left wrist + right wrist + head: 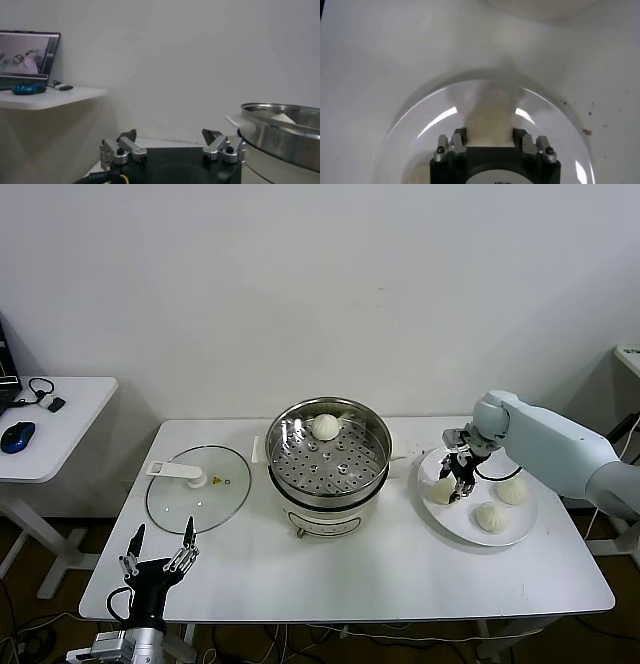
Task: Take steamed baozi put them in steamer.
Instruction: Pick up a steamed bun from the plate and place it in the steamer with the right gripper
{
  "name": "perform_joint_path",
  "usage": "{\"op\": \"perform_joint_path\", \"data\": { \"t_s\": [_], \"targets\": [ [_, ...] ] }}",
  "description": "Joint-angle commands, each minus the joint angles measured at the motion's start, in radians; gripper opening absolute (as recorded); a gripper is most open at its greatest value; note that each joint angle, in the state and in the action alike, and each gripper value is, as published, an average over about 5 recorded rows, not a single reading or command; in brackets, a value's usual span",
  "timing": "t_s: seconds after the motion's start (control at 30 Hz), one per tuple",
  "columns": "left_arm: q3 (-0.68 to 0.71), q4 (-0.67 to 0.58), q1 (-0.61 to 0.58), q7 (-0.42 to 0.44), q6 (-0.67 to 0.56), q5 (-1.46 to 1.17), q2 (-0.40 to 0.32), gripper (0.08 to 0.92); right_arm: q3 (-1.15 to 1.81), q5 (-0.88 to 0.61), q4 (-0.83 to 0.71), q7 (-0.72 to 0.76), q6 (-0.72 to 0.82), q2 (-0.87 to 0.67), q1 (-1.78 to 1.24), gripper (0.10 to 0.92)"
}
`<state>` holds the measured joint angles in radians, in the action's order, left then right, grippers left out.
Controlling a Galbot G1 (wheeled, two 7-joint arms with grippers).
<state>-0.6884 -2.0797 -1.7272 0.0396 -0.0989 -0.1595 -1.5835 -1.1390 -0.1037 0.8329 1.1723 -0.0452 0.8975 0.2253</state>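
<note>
Head view first: the steamer (pixel 327 459) is sat mid-frame on the white table (pixel 350 569), with one baozi (pixel 325 426) already parked on its perforated tray. To the right of the frame, a white plate (pixel 452 524) is loaded with three more buns. The right end effector (pixel 460 479) is clamped shut on the left-hand bun (pixel 438 490); two others (pixel 492 517) are left lying beside it. A glass lid (pixel 198 488) is seen at left. The left end effector (pixel 160 552) is parked at the bottom left, fingers spread wide.

Left wrist view: the open fingers (pixel 125 147) are shown, steamer wall (pixel 282 135) at right.

Right wrist view: the bun (pixel 489 120) is pinched between the fingers (pixel 457 140) over the plate (pixel 420 125).
</note>
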Motion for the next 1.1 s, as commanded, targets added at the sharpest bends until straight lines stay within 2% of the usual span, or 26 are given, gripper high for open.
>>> {"op": "perform_joint_path", "data": {
  "t_s": [0.03,0.27,0.6,0.8,1.1],
  "targets": [
    [0.004,-0.002,0.001,0.000,0.002,0.004,-0.002,0.823,-0.147,-0.044,0.156,0.016,-0.057,-0.040,0.218,0.602],
    [0.005,-0.003,-0.001,0.000,0.000,0.006,-0.003,0.823,-0.296,-0.122,0.266,0.031,-0.102,-0.029,0.471,0.609],
    [0.010,-0.008,-0.001,0.000,0.002,0.014,-0.002,0.823,-0.428,-0.411,0.286,0.045,-0.038,0.081,0.675,0.611],
    [0.012,-0.011,0.002,0.000,0.004,0.017,-0.001,0.823,-0.431,-0.527,0.241,0.045,0.059,0.206,0.685,0.611],
    [0.012,-0.026,-0.002,0.000,0.001,0.022,-0.001,0.823,-0.383,-0.533,0.054,0.031,0.133,0.463,0.553,0.619]
  ]
}}
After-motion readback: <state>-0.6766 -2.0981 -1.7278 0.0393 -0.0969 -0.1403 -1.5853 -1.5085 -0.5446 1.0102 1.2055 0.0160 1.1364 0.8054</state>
